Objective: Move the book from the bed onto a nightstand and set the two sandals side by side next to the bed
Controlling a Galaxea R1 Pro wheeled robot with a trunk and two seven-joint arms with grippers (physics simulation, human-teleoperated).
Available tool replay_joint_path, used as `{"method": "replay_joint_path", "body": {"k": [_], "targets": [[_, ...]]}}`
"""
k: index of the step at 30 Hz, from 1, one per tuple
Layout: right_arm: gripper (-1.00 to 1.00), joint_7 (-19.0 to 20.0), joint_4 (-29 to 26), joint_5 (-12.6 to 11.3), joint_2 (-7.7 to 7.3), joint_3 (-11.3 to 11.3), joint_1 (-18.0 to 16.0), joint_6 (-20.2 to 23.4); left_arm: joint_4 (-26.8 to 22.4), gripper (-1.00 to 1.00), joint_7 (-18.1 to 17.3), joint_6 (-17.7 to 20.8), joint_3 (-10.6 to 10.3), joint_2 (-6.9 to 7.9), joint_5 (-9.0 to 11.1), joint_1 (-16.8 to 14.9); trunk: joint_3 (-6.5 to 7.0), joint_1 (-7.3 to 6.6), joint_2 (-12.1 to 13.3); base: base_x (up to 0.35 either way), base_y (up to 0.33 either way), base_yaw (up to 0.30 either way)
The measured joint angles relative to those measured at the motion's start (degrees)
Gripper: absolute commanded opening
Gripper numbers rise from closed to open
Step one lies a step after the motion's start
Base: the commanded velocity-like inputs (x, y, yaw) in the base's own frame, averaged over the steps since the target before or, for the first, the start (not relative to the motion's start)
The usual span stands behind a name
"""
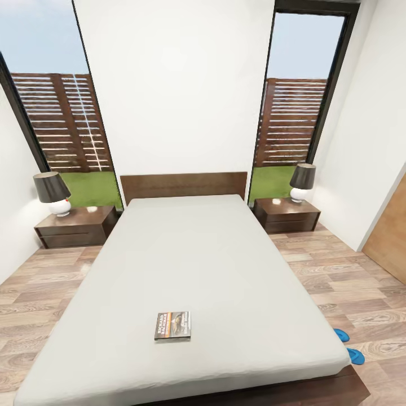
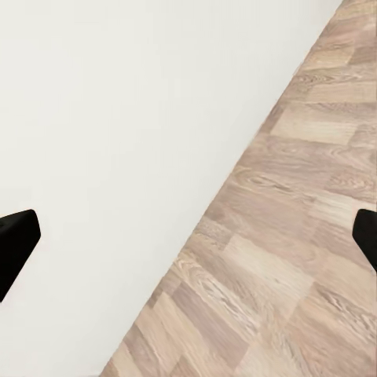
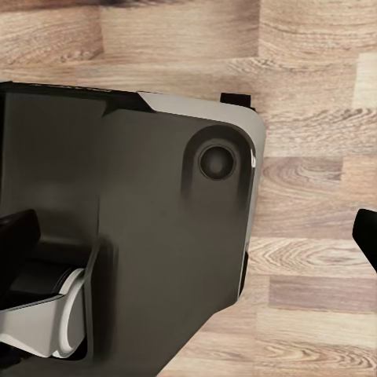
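Head view puts you right at the foot of the bed (image 1: 192,259), looking up its pale mattress toward the dark headboard (image 1: 184,186). Your book (image 1: 172,325) is lying flat on the mattress near the foot end, a bit left of centre, well apart from both nightstands. You've got a nightstand (image 1: 76,225) on the left of the headboard and another nightstand (image 1: 286,214) on the right, each with a dark-shaded lamp (image 1: 52,193) on top. Both sandals (image 1: 348,345) are on the plank floor (image 1: 349,282) by the bed's right side near the foot corner, close together, partly hidden by the mattress edge.

Your left claw (image 2: 188,236) is spread wide, black fingertips (image 2: 16,236) at either edge of the left wrist view, nothing between them, hanging over where a plain white surface meets the floor. Right claw (image 3: 188,236) is wide too, empty, pointed down at the robot's own dark base (image 3: 141,236) and floor.
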Motion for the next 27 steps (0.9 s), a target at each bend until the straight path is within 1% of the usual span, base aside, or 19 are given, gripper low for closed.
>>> {"method": "replay_joint_path", "body": {"k": [1, 2, 3, 10, 16, 17, 19, 20, 21, 22, 23, 24, 27], "targets": [[1.0, 0.0, 0.0, 0.0, 0.0, 0.0, 0.0, 0.0, -1.3, 1.0, -0.1, 0.4, 0.0, -0.03, 0.0, -0.8, 0.0, 0.0, 0.0, 0.0, 0.0, 0.0], [1.0, 0.0, 0.0, 0.0, -0.01, 0.0, 0.0, 0.0, -3.0, 1.0, -0.3, 1.4, 0.0, -0.06, -0.1, -3.1, 0.01, 0.0, 0.0, 0.0, 0.0, 0.0], [1.0, 0.0, 0.0, 0.0, -0.01, 0.0, 0.0, 0.0, -3.1, 1.0, -0.3, 1.5, 0.0, -0.06, -0.1, -3.2, 0.0, 0.0, 0.0, 0.0, 0.0, 0.0], [1.0, 0.0, 0.0, 0.0, 0.0, 0.0, 0.0, 0.0, -5.7, 1.0, -1.2, 7.3, -0.1, 0.11, -0.3, -12.4, 0.0, 0.0, 0.0, 0.0, 0.0, 0.0], [1.0, 0.0, 0.0, 0.0, 0.01, 0.0, 0.0, -0.1, -6.4, 1.0, -4.9, 11.9, -0.3, 0.14, -0.6, -21.2, 0.01, 0.0, 0.0, 0.0, 0.0, 0.0], [1.0, 0.0, 0.0, 0.0, 0.01, 0.0, 0.0, -0.1, -6.4, 1.0, -4.9, 11.9, -0.3, 0.14, -0.7, -21.2, 0.0, -0.01, 0.0, 0.0, 0.0, 0.0], [1.0, 0.0, 0.0, 0.0, 0.01, 0.0, 0.0, -0.1, -6.4, 1.0, -6.4, 14.0, -0.5, 0.12, -0.8, -23.9, 0.01, 0.0, 0.0, 0.0, 0.0, 0.0], [1.0, 0.0, 0.0, 0.0, 0.01, 0.0, 0.0, -0.2, -6.4, 1.0, -8.0, 16.0, -1.1, 0.06, -0.9, -26.3, 0.01, 0.0, 0.0, 0.0, 0.0, 0.0], [1.0, 0.0, 0.0, 0.0, 0.01, 0.0, 0.0, -0.2, -6.3, 1.0, -8.8, 17.0, -1.6, 0.02, -1.0, -27.5, 0.01, 0.0, 0.0, 0.0, 0.0, 0.0], [1.0, 0.0, 0.0, 0.0, 0.01, 0.0, 0.0, -0.2, -6.3, 1.0, -8.9, 17.0, -1.6, 0.02, -1.0, -27.5, 0.0, -0.01, 0.0, 0.0, 0.0, 0.0], [1.0, 0.0, 0.0, 0.0, 0.01, 0.0, 0.0, -0.2, -6.2, 1.0, -9.6, 17.9, -2.4, -0.03, -1.0, -28.6, 0.01, 0.0, 0.0, 0.0, 0.0, 0.0], [1.0, 0.0, 0.0, 0.0, 0.01, 0.0, 0.0, -0.2, -6.1, 1.0, -10.9, 19.8, -4.6, -0.17, -1.0, -30.5, 0.01, 0.0, 0.0, 0.0, 0.0, 0.0], [1.0, 0.0, 0.0, 0.0, 0.01, 0.0, 0.0, -0.3, -5.7, 1.0, -12.3, 23.5, -8.6, -0.62, -0.8, -33.5, 0.01, 0.0, 0.0, 0.0, 0.0, 0.0]]}}
